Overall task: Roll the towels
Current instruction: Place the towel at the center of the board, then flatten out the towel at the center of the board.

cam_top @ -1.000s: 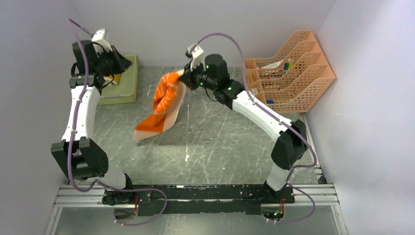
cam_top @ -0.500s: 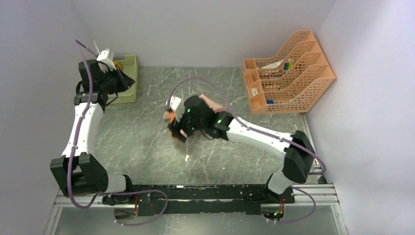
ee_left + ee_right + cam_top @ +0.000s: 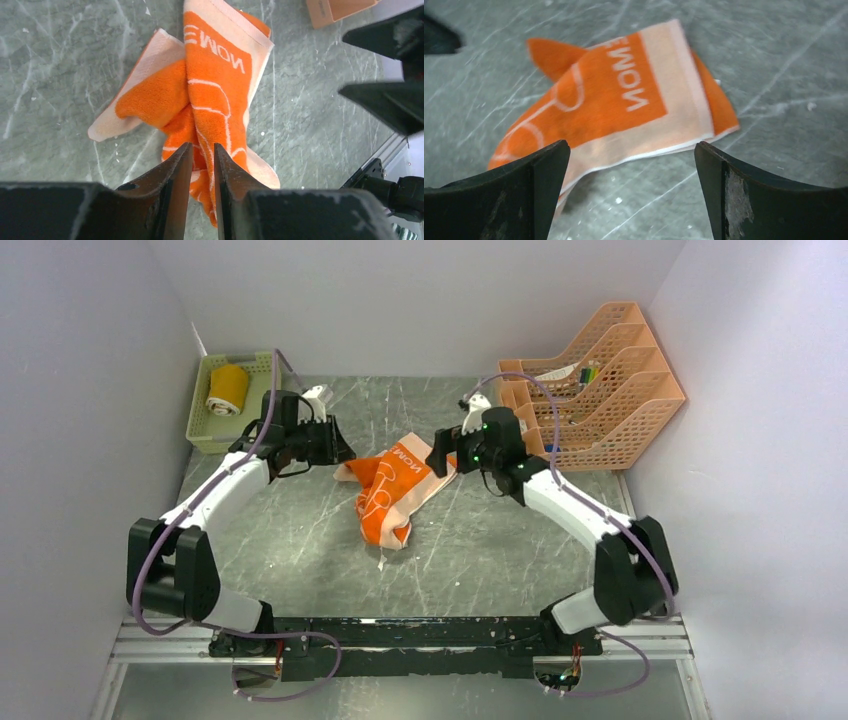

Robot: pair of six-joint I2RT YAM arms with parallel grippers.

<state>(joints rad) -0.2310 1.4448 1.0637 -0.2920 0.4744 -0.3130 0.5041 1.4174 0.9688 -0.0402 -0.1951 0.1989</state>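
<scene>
The orange towel [image 3: 392, 495] lies crumpled in a loose fold on the grey table, its white lettering facing up [image 3: 215, 85] [image 3: 609, 105]. My left gripper [image 3: 338, 453] hovers at the towel's left edge. Its jaws stand open by only a narrow gap [image 3: 202, 147], and the cloth shows through the gap with nothing pinched. My right gripper [image 3: 437, 453] is wide open [image 3: 631, 150] just short of the towel's pale banded end, holding nothing. The mustard-yellow towel [image 3: 228, 388] sits rolled in the green basket [image 3: 200, 420].
The peach file rack [image 3: 590, 380] stands at the back right, close behind the right arm. The green basket sits in the back left corner against the wall. Walls close in the table on three sides.
The right gripper, which held the orange towel up in the air, swung down, let it go on the table and opened wide. The left arm came over from the basket, and its jaws parted slightly.
</scene>
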